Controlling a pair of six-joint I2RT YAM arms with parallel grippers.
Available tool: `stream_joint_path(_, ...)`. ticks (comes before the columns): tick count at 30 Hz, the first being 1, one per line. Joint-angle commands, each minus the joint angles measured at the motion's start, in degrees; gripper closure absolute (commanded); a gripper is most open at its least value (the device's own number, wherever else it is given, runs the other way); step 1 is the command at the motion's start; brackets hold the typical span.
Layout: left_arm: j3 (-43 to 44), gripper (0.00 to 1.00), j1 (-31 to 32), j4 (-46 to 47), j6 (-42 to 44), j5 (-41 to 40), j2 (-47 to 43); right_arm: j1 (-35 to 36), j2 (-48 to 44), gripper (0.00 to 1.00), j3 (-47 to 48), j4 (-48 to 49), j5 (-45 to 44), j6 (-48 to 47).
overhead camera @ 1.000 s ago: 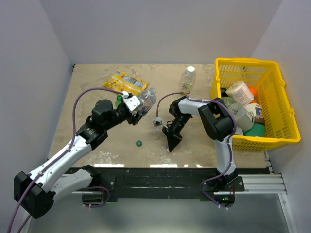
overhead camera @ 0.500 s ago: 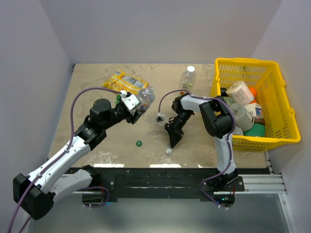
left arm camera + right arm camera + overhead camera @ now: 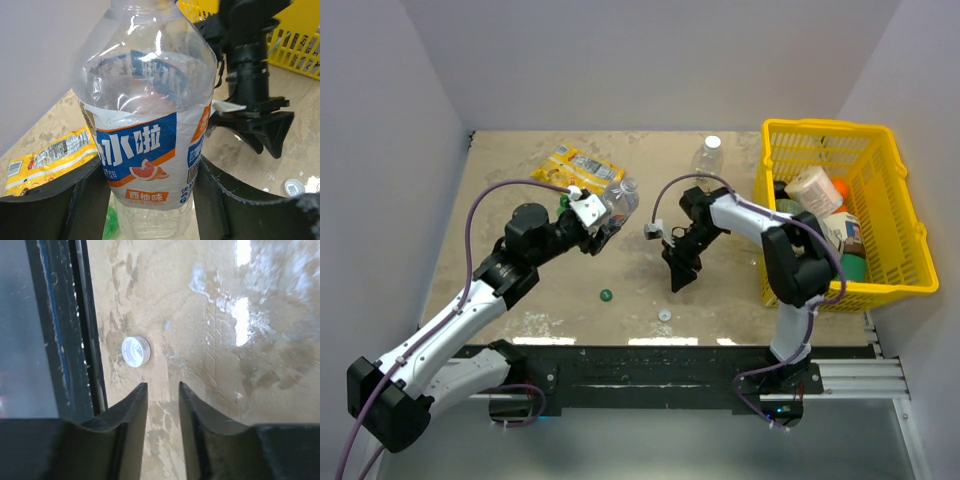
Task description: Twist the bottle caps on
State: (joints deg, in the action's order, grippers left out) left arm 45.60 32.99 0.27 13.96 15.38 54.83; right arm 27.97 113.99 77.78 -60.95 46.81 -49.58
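My left gripper [image 3: 601,222] is shut on a clear bottle [image 3: 622,200] with a blue, white and orange label [image 3: 145,140], held off the table and tilted. The fingers [image 3: 50,200] press on both sides of it. My right gripper [image 3: 677,283] points down at the table, open by a narrow gap [image 3: 162,387] with nothing in it. A white cap [image 3: 664,315] lies on the table just beyond its tips [image 3: 136,351]. A dark green cap [image 3: 606,295] lies to the left. A second clear bottle [image 3: 708,158] with a white cap on it stands at the back.
A yellow snack packet [image 3: 582,168] lies at the back left. The yellow basket [image 3: 900,215] full of containers stands on the right. A bit of green [image 3: 565,203] shows behind my left gripper. The black front rail [image 3: 65,340] runs close to the white cap.
The right gripper has lifted and swung back from the front edge, and its jaws have parted slightly. The white cap now lies on the table. The left arm and bottle stayed put.
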Motion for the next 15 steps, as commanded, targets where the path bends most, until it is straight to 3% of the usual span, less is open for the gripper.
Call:
stream_joint_path(1, 1.59, 1.00, -0.56, 2.89, -0.86, 0.62, -0.51, 1.65, -13.43, 0.46, -6.66, 8.28, -0.84, -2.88)
stream_joint_path(5, 2.03, 1.00, -0.65, 3.50, -0.86, 0.53, -0.16, 6.74, -24.06, 0.33, -18.06, 16.28, -7.23, -5.87)
stream_joint_path(10, 2.65, 1.00, -0.74, 4.21, -0.42, 0.01, 0.28, 15.09, -34.35, 0.29, -29.95, 34.65, -16.47, -2.63)
stream_joint_path(15, 3.17, 1.00, -0.91, 3.33, 0.11, -0.17, 0.10, 16.86, -31.73, 0.30, -32.51, 40.63, -20.17, 1.85)
